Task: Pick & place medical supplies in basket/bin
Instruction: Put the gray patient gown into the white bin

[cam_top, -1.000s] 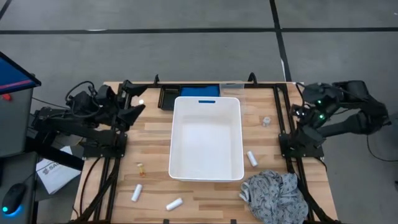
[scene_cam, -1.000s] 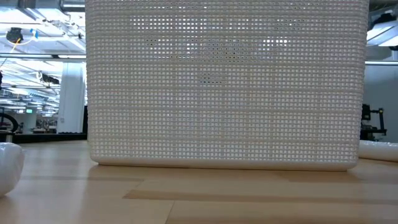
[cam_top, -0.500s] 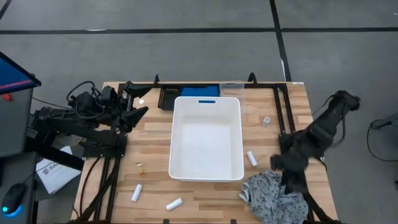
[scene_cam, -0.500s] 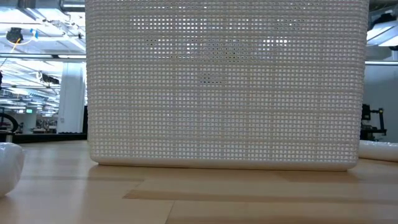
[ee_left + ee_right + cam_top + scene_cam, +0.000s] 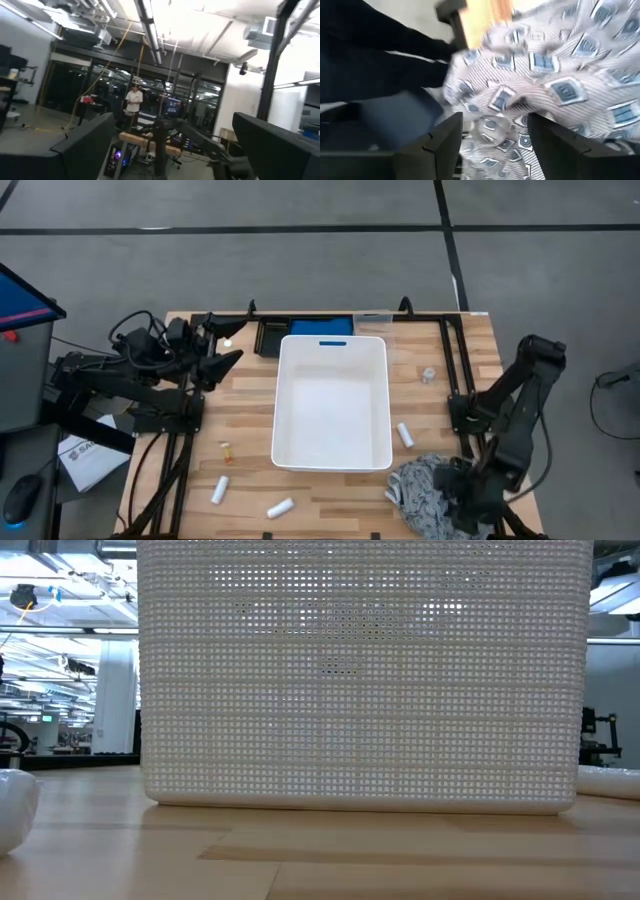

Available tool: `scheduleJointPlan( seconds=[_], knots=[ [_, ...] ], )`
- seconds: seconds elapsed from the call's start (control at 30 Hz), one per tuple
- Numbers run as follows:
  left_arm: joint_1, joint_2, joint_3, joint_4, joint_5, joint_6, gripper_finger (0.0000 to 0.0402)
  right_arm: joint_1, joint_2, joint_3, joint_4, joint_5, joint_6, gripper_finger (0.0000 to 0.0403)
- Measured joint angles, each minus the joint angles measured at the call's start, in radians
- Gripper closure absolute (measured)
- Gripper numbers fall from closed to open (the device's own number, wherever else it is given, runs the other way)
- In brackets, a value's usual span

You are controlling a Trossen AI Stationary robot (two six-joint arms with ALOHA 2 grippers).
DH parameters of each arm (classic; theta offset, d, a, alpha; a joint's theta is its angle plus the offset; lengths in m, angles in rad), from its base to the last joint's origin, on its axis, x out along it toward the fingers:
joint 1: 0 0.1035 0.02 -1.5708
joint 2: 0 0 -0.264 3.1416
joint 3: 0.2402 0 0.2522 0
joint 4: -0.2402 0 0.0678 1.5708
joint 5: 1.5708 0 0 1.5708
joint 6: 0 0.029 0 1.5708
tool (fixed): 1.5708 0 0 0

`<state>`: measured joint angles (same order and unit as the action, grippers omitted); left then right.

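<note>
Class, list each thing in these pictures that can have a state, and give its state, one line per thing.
White tub: upright, nothing inside.
Grey fabric: crumpled on the table, not gripped.
Right gripper: open, just above the fabric.
Left gripper: open, raised off the table's far left.
White rolls: lying on the table outside the tub.

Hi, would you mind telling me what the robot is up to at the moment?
The right gripper is open and down over the grey fabric piece at the table's near right corner, about to pick it up. The white tub holds nothing. White rolls lie on the wood. The left gripper waits, open, at the far left.
</note>
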<state>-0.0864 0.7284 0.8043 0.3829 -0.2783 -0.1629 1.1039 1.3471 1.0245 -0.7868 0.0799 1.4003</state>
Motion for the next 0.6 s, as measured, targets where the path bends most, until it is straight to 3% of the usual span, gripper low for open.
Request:
scheduleJointPlan(
  seconds=[0.43,0.53,0.6],
  knots=[
    [0.0,0.002,0.0,-0.001,-0.005,-0.03,0.0003,0.008,0.298,0.006,-0.064,-0.023,0.204,0.0187],
    [0.0,0.006,0.0,-0.003,-0.005,-0.037,0.0002,0.008,0.331,0.006,-0.064,-0.034,0.248,0.0214],
    [0.0,0.007,0.0,-0.001,-0.005,-0.039,0.0004,0.008,0.335,0.005,-0.066,-0.042,0.275,0.0255]
  ],
)
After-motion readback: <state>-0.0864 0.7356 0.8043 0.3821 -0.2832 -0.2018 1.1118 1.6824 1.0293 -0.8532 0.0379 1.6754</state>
